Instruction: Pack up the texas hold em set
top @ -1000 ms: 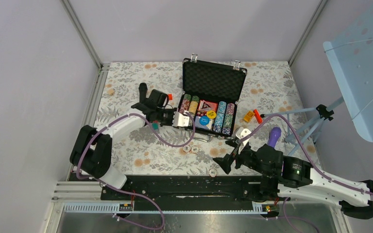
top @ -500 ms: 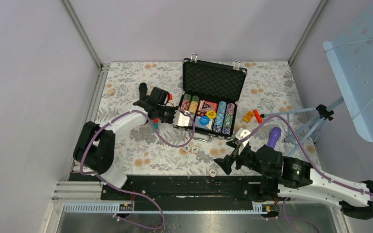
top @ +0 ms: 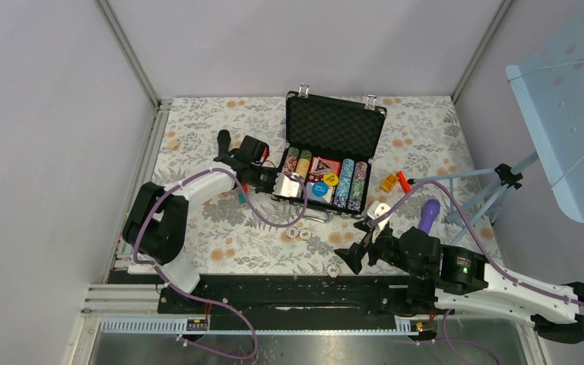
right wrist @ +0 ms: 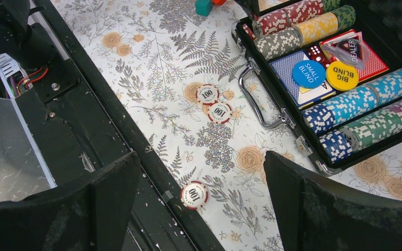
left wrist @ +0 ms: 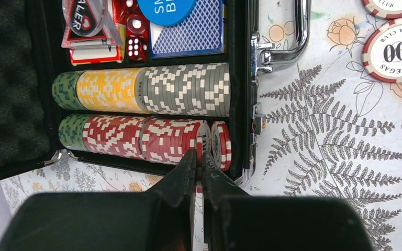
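The case sits open at 12 o'clock on the surface, lid propped up and back, tray full of chip rows, with its handle on the 6 o'clock side. And here's the left arm: over the last second its elbow has swung in towards the case and carried the left hand a touch further onto the tray's 9 o'clock end. That hand has stayed pinched tight the whole way, and I can't make out anything between the fingers. The wrist view has the tips right at the red-and-white row, wedged in where the end chip leans a little off the stack. By my reading it's tidying, squaring that last chip into its slot, not fetching. Over at 5 o'clock from the case the right hand hasn't budged: spread as wide as it goes, holding nothing, hovering well up near the front edge. And there's work left! Three loose chips lie out on the cloth, a touching pair just off the handle at 6 o'clock and a single one farther towards the near edge, close by the waiting right hand. So the set isn't packed yet, since those three need collecting before the lid can come down.
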Robot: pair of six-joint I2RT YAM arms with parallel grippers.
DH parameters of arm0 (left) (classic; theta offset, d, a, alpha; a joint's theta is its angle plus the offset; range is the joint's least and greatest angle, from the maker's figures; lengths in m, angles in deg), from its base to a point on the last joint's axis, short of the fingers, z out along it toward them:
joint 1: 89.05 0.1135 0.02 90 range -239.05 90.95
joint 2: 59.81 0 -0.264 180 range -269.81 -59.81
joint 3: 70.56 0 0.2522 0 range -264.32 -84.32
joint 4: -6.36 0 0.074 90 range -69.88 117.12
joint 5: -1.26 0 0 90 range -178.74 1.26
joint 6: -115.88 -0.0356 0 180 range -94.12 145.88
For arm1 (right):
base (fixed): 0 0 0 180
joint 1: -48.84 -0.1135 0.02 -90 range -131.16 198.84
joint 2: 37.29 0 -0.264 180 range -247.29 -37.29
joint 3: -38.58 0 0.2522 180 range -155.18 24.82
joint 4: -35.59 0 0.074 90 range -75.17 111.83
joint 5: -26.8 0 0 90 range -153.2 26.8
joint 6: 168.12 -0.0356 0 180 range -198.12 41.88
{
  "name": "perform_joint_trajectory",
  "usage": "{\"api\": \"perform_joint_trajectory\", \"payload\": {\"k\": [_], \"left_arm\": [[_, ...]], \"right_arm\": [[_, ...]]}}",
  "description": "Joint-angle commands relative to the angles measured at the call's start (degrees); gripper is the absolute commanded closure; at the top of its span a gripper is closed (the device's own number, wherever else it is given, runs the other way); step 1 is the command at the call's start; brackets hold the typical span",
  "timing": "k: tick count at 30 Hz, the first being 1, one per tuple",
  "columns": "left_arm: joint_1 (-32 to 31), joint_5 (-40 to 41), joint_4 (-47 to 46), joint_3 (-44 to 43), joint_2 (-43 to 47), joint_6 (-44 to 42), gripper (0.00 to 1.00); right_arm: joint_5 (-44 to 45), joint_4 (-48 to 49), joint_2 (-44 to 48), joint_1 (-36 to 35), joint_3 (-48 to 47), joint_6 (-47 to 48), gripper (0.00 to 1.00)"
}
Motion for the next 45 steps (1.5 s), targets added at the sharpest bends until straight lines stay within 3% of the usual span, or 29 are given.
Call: {"api": "perform_joint_trajectory", "payload": {"k": [1,12,16,23,39,42,45], "left_arm": [[0.10,-2.89,-0.25,-2.45,-0.93,-1.43,1.00],[0.00,-3.52,-0.06,-3.23,-3.43,-1.56,1.00],[-0.19,-3.19,-0.10,-3.11,-3.42,-1.61,0.88],[-0.25,-3.86,-0.04,-2.94,-1.79,-1.13,0.78],[-0.29,-5.23,1.65,-3.05,3.72,1.44,0.74],[-0.45,-4.15,1.20,-3.41,5.63,7.26,0.72],[-0.46,-1.49,-3.36,-5.33,7.65,25.88,0.70]], "right_arm": [[1.08,-0.63,0.69,0.11,0.35,0.48,0.06],[1.25,-1.54,1.28,0.11,0.98,0.51,0.06],[1.26,-1.60,1.56,0.11,1.25,0.37,0.06],[0.84,-1.59,0.87,0.08,0.98,0.26,0.06],[0.39,-1.36,0.60,0.11,1.06,-0.21,0.06],[2.95,-2.34,-0.26,0.12,1.00,-2.58,0.05],[10.67,-7.72,-4.29,0.07,-0.89,-10.58,0.06]]}}
